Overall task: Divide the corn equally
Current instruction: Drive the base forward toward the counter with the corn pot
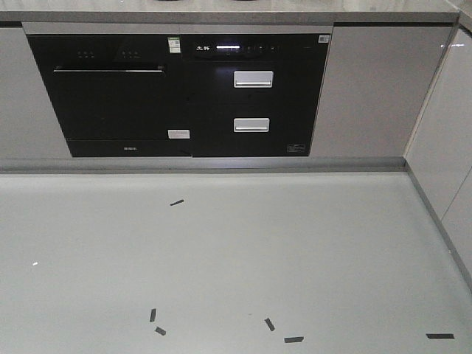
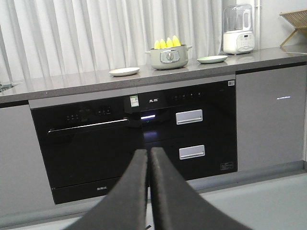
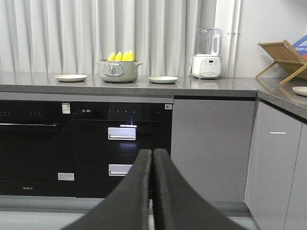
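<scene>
Wrist-mounted views: left pincer [image 2: 147, 152], right pincer [image 3: 152, 152] both closed, empty (corn [image 2: 167, 43] in distant pot [image 2: 169, 58]).

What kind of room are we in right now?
Most likely a home kitchen, or a mock-up of one: a built-in oven sits under a grey counter, a pot of corn stands between two plates, and a blender-like appliance stands farther along.
</scene>
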### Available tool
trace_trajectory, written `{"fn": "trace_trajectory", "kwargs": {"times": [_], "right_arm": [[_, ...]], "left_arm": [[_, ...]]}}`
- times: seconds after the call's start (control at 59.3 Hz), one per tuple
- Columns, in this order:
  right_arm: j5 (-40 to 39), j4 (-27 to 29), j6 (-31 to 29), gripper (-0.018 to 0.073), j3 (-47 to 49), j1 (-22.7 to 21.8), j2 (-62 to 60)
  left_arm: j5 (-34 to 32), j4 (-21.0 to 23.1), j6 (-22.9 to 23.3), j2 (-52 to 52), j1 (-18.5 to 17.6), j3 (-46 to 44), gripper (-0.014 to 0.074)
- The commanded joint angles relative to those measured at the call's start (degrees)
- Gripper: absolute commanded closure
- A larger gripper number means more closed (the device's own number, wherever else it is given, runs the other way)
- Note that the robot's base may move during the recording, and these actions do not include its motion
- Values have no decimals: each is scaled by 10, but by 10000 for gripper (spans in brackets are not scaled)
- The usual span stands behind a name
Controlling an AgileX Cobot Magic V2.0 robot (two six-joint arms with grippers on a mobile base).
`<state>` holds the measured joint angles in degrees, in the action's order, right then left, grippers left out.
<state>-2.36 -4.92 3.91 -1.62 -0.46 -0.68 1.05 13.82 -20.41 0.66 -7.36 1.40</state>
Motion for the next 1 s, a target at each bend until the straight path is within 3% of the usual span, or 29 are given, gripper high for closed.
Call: {"fn": "trace_trajectory", "kwargs": {"times": [0.0,0.978], "right_arm": [[-43,-6,0,562,-7,0,-4],[-43,-6,0,562,-7,0,-4]], "left_arm": [[-43,2,5,8,1,7,603],[-43,2,5,8,1,7,603]]}}
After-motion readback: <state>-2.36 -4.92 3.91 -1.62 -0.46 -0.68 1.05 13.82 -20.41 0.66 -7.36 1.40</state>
